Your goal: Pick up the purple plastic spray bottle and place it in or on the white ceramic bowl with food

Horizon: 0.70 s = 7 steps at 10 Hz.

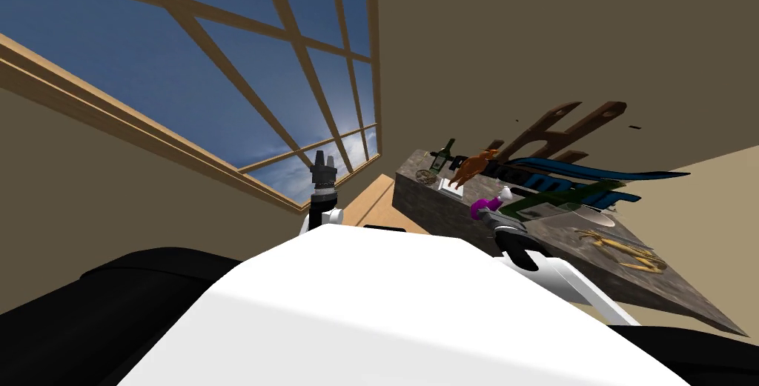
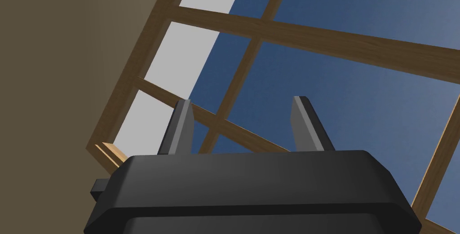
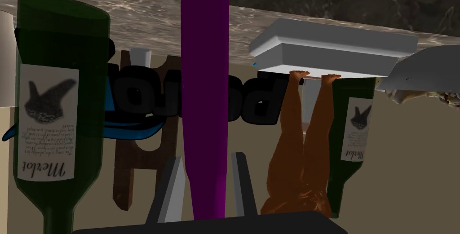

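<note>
So my right jaws are pinching the spray bottle (image 3: 204, 65). Both fingers (image 3: 173, 191) press its purple sides, and its long axis runs straight out along them toward the bench (image 3: 112, 15). I cannot tell whether its far end touches the marbled top or hangs just off it.

The bowl (image 3: 420, 69) lies to one side of the spray bottle, past the white slab (image 3: 332, 49) that carries the orange figure (image 3: 298, 155). A green wine bottle (image 3: 58, 101) stands close on the opposite side. As I judge it, the carry goes sideways, away from the wine bottle and over or around the figure, which stands tall right in the path. The spray bottle is long and slim, so I expect it will rest across the bowl rather than stand in it.

My left jaws are spread, fingers (image 2: 182, 128) with nothing between them, raised off to my left and well apart from the bench. The right arm is the nearer one.
</note>
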{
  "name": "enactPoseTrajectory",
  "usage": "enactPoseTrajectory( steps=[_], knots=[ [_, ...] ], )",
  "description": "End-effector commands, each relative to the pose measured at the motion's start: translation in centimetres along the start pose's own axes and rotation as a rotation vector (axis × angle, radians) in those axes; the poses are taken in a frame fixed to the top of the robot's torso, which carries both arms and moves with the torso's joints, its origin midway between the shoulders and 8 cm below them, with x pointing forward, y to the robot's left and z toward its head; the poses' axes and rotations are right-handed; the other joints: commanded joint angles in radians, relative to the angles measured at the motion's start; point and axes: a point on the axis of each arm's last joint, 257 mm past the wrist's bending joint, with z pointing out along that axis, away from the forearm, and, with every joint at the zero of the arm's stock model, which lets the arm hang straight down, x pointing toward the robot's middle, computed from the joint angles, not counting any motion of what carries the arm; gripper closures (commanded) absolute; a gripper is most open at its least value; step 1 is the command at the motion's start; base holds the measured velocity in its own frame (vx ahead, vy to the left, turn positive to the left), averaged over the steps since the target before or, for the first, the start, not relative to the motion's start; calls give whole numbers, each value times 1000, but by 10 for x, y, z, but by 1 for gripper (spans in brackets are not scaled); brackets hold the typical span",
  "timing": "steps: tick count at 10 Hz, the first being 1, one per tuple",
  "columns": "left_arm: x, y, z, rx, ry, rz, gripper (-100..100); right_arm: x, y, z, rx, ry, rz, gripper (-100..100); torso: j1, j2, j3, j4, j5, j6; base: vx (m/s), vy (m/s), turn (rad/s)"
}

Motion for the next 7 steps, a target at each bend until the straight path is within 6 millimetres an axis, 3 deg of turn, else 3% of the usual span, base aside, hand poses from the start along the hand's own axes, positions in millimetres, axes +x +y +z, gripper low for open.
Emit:
enactPoseTrajectory(
  steps=[1,5,7],
  knots=[
    [0,0,0,0,0,0,0,3,-3,-5,12,25,-3,100,0,0,0,0,0,0,51,206,-34],
    [0,0,0,0,0,0,0,-1,-3,-16,27,39,1,100,-8,-7,-4,-1,-1,0,93,166,-57],
    [0,0,0,0,0,0,0,-7,0,-21,30,35,8,100,-6,-9,-5,-1,-1,0,151,154,-86]
  ],
)
